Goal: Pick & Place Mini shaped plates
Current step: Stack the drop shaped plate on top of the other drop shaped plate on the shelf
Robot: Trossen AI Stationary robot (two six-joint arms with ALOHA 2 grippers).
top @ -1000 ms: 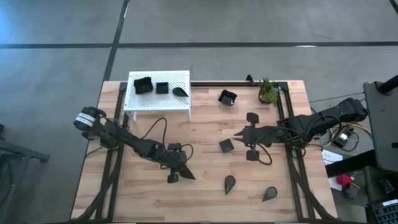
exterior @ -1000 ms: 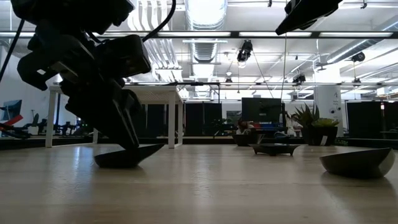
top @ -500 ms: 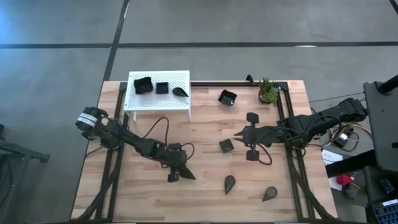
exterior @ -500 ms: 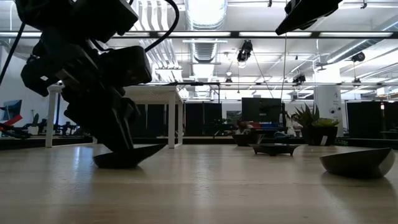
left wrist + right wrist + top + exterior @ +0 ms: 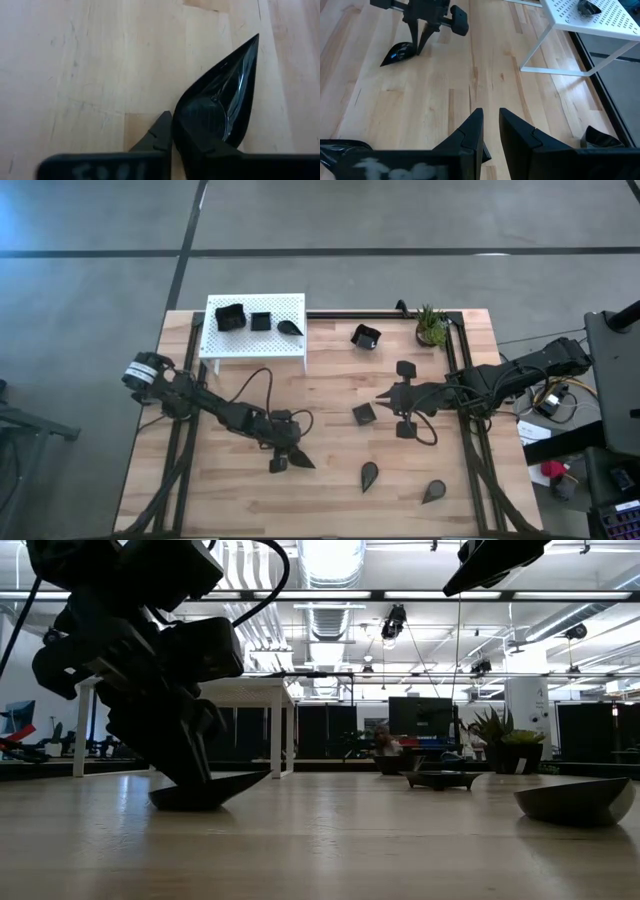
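The left gripper (image 5: 291,454) is sitting low over the front-centre of the wooden worktop (image 5: 330,430), and its jaws are clamping the rim of a teardrop plate (image 5: 220,107), one finger (image 5: 155,137) outside the rim and the other inside; the low view is showing that plate (image 5: 205,790) resting flat on the boards. The right gripper (image 5: 385,396) is hanging over the middle of the worktop, on its right half, pointing toward the left arm, with its jaws standing slightly apart and holding nothing (the gap between the fingers (image 5: 470,131) is showing bare wood). A small square plate (image 5: 364,413) is lying just beside the right gripper, toward the front. Two more teardrop plates (image 5: 369,475) are lying apart near the front edge, the second (image 5: 434,492) farther right. A rimmed plate (image 5: 366,336) is sitting near the back edge, between the white perforated platform (image 5: 255,340) and the potted plant (image 5: 431,326). Three plates are resting on the platform: a larger rimmed one (image 5: 230,318), a small square one (image 5: 260,321) and a teardrop (image 5: 290,327).
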